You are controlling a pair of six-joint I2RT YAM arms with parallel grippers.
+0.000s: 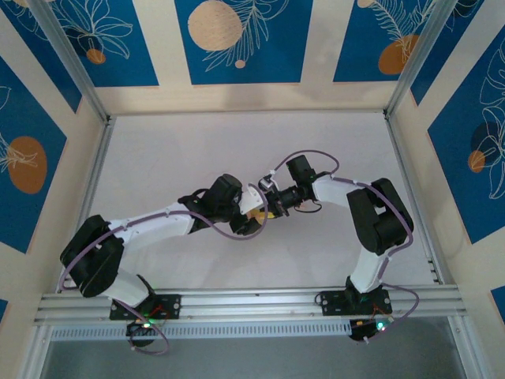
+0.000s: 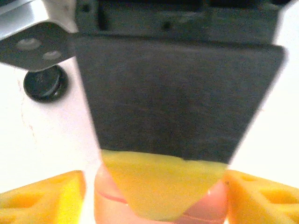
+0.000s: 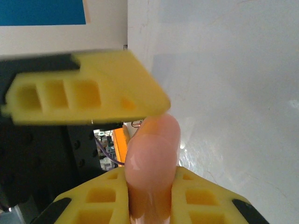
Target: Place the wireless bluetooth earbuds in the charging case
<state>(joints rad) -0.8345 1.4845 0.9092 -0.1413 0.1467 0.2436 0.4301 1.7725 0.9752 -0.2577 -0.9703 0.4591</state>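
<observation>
The salmon-pink charging case (image 3: 154,149) stands edge-on between my right gripper's (image 3: 152,186) yellow fingers, which are shut on its two flat sides. In the left wrist view the same case (image 2: 108,201) sits low between my left gripper's (image 2: 154,198) fingers, which stand open: the left finger (image 2: 51,196) is apart from the case and the right finger (image 2: 257,196) is at its edge. One right-gripper finger (image 2: 159,186) crosses in front of the case. Both grippers (image 1: 267,207) meet above the middle of the table. The earbuds are out of view.
A black round disc (image 2: 45,84) lies on the white table beyond the left gripper. The white table (image 1: 237,150) is walled by a metal frame (image 1: 95,174) and blue-patterned panels. The left gripper's finger (image 3: 84,93) hangs just above the case.
</observation>
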